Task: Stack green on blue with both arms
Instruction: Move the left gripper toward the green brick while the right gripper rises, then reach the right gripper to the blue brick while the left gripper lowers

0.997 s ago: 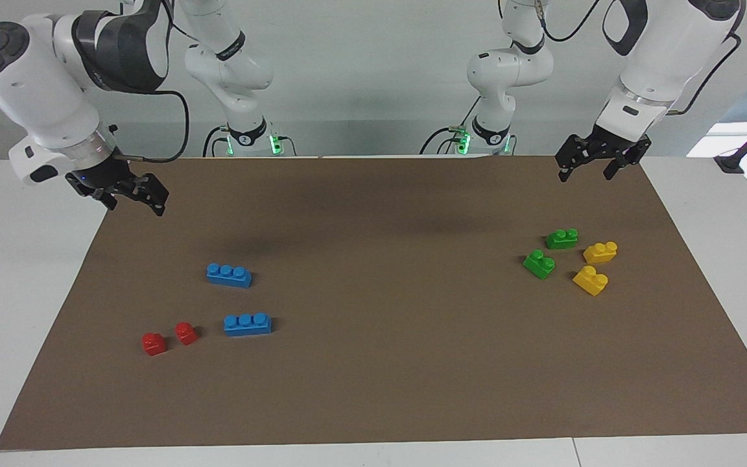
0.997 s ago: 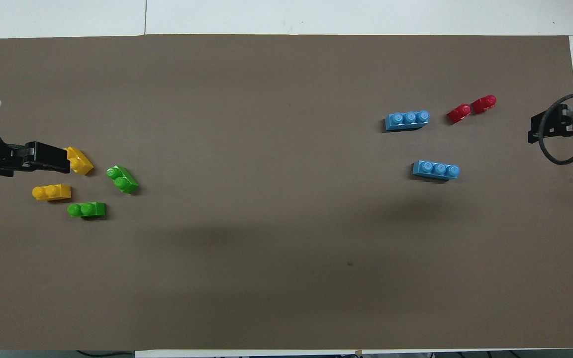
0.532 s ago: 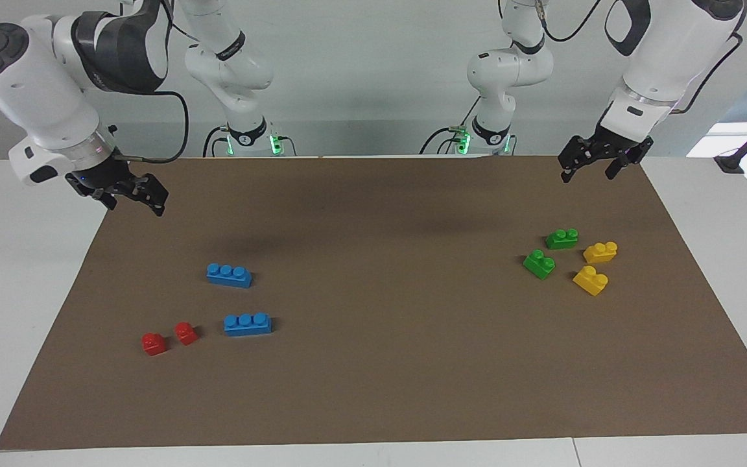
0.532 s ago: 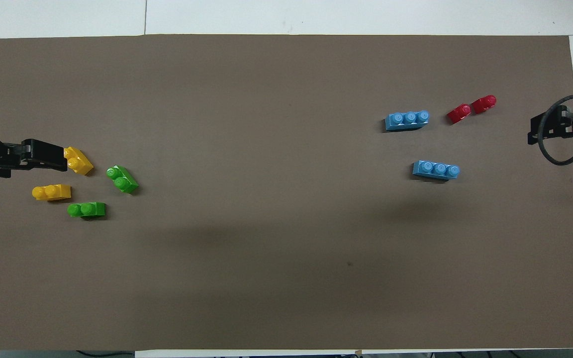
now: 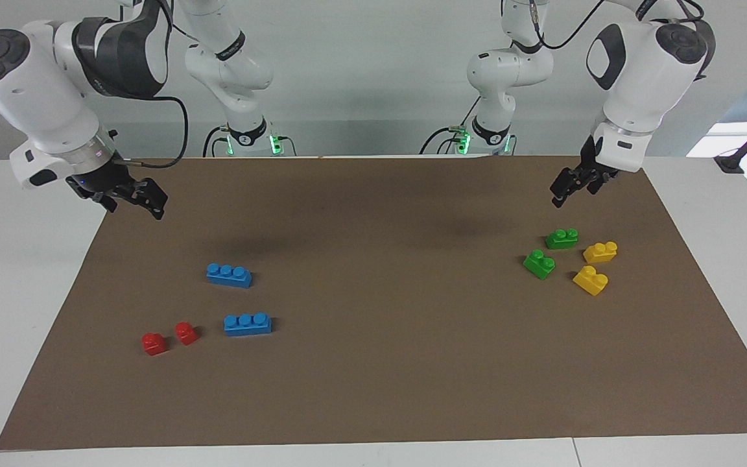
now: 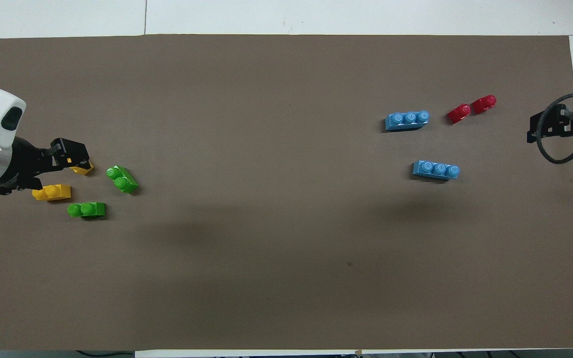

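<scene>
While both green bricks (image 5: 561, 239) lie untouched toward the left arm's end of the bench, the left gripper (image 5: 572, 187) hovers above, fingers unreadable; light, stiff, slick plastic, best pinched across flat sides

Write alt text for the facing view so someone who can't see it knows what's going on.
The left end effector hangs in the air above two green bricks and two yellow bricks, holding nothing. At the right arm's end of the brown mat lie two blue bricks and two red bricks; the right end effector waits over the mat's edge.
</scene>
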{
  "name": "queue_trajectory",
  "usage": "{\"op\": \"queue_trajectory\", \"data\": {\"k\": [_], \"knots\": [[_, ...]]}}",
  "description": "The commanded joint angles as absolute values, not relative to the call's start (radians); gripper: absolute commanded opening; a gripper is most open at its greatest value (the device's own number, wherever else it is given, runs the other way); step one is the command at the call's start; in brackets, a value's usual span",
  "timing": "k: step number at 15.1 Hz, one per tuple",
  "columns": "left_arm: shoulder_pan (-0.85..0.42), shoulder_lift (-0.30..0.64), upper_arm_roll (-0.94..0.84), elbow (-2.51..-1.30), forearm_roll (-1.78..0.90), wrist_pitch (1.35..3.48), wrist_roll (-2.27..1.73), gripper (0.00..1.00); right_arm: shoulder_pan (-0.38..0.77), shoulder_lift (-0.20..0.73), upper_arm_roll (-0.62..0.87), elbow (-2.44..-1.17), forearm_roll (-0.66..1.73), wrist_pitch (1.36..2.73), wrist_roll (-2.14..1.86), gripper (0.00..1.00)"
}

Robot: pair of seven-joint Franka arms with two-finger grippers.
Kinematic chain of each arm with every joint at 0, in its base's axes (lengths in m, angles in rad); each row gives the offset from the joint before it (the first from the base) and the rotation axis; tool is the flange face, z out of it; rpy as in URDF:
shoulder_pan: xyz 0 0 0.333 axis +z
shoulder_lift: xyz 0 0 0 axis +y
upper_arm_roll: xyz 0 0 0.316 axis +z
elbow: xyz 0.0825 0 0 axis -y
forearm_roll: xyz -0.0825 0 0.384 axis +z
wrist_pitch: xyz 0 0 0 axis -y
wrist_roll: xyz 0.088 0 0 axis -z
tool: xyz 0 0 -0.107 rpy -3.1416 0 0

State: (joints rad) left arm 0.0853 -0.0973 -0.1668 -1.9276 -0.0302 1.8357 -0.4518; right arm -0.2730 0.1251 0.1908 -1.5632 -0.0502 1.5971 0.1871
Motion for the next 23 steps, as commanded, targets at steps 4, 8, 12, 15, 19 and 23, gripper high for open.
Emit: {"op": "queue_trajectory", "data": {"k": [4, 8, 12, 15, 19, 23], "knots": [[0.072, -0.052, -0.163, -2.042, -0.051, 2.032, -0.662, 1.0, -0.313, 0.161, 0.19, -1.575, 0.089, 1.65, 0.529, 0.87], [0.078, 0.044, -0.163, -2.049, -0.051, 2.112, -0.761, 1.0, -0.359, 0.221, 0.19, -1.572, 0.26, 1.699, 0.773, 0.84], [0.081, 0.107, -0.161, -2.057, -0.048, 2.16, -0.868, 1.0, -0.356, 0.302, 0.19, -1.572, 0.333, 1.756, 0.865, 0.81], [0.089, 0.106, -0.161, -2.103, -0.048, 2.226, -0.862, 1.0, -0.342, 0.377, 0.192, -1.519, 0.396, 1.758, 0.955, 0.78], [0.104, 0.15, -0.161, -2.114, -0.048, 2.281, -0.77, 1.0, -0.341, 0.526, 0.199, -1.363, 0.443, 1.729, 1.107, 0.77], [0.12, 0.176, -0.16, -2.115, -0.048, 2.316, -0.758, 1.0, -0.293, 0.623, 0.201, -1.264, 0.445, 1.723, 1.204, 0.74]]}}
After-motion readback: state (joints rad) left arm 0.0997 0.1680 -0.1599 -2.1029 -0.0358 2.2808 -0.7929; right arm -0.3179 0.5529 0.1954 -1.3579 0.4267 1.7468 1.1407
